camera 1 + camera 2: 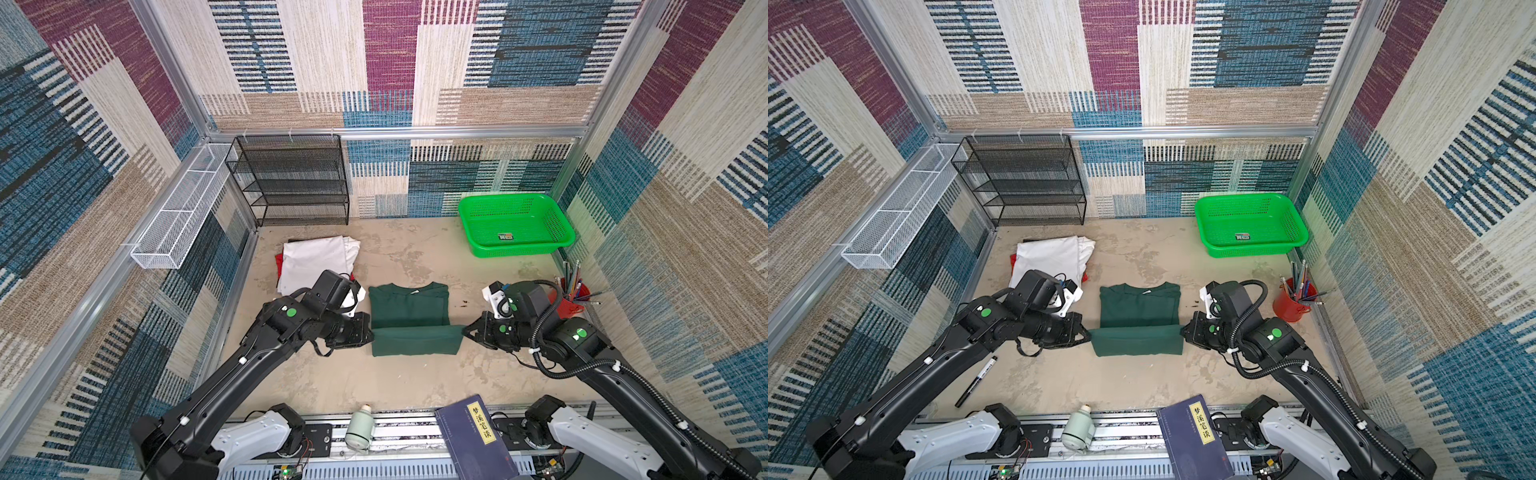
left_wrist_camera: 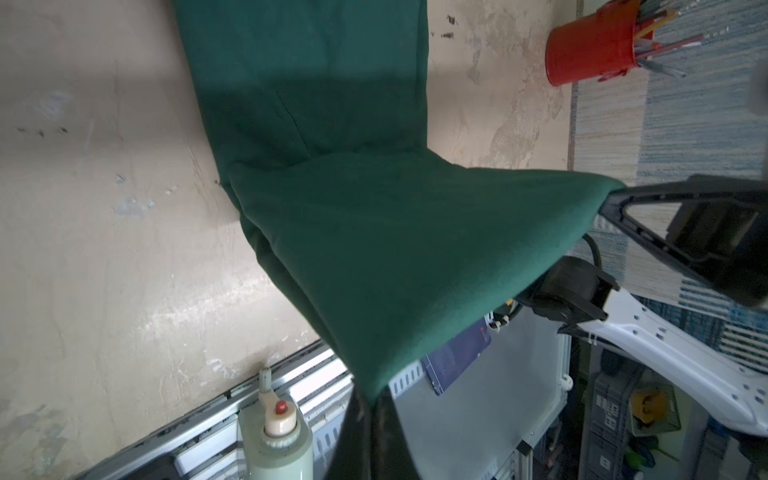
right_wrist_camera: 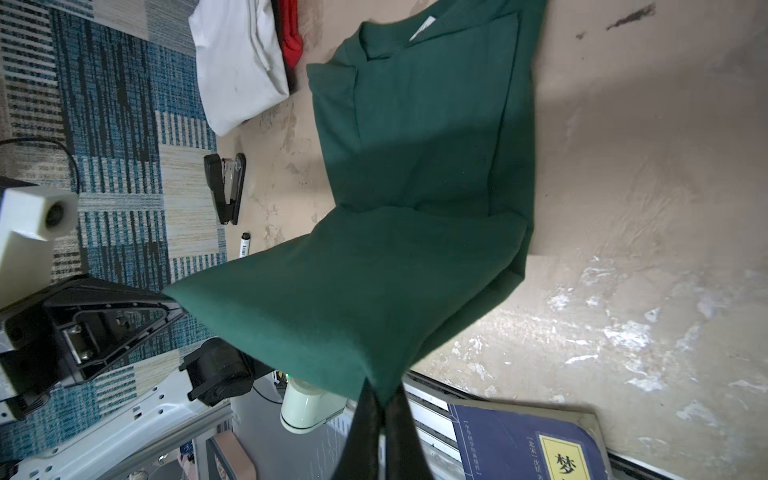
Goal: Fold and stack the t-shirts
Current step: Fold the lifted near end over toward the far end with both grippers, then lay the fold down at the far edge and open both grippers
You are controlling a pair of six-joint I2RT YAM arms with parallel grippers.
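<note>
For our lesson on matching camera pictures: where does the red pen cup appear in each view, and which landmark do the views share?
In a top view: the red pen cup stands far right of the dark green shirt.
In a top view: again right of the shirt.
Left wrist view: standing on the table beyond the shirt's edge.
Right wrist view: not in it.
Shared landmark: the dark green shirt, seen in all four views.

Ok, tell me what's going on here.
The robot is folding the dark green t-shirt. The left gripper and right gripper are each shut on a corner of its hem, held up and doubled partway toward the collar. A folded white t-shirt lies on a red t-shirt at the back left.
</note>
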